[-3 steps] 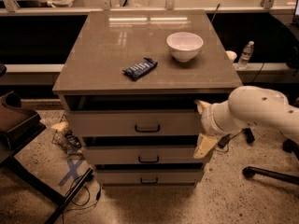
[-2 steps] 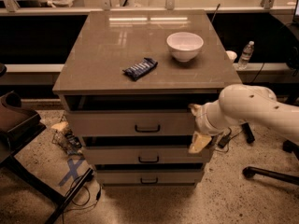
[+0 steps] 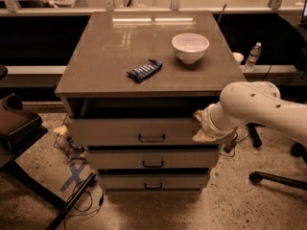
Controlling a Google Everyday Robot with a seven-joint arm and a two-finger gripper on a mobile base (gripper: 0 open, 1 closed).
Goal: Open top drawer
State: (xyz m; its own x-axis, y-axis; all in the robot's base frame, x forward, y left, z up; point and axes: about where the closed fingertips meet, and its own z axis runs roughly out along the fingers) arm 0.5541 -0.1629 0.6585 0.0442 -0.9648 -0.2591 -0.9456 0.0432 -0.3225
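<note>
Whether the gripper (image 3: 200,126) was open or closed could not be told: its pale tip was bunched against the cabinet and the thick wrist covered most of it. It also hid the right end of the top drawer (image 3: 120,131). A dark gap ran above that drawer's front, under the cabinet top (image 3: 105,56), and nothing inside it could be made out. The arm (image 3: 254,104) was cut off by the right edge.

The arm reached in from the right, low and roughly level, bent so that the gripper pointed left, against the right end of the top drawer's front. The drawer stretched away to the gripper's left, and its small dark handle (image 3: 151,138) sat left of the gripper and a little lower, apart from it.

Below the gripper and to its left lay the middle drawer (image 3: 120,159) and the bottom drawer (image 3: 124,181). Above it, on the cabinet top, stood a white bowl (image 3: 190,47), and further left a dark blue snack packet (image 3: 144,70). Up and to the right, behind the arm, a water bottle (image 3: 253,56) stood beside a pale cup (image 3: 237,57). A chair base (image 3: 278,178) sat on the floor, lower right of the gripper. Far to the lower left, a blue tape cross (image 3: 74,176) marked the floor near some cables.
</note>
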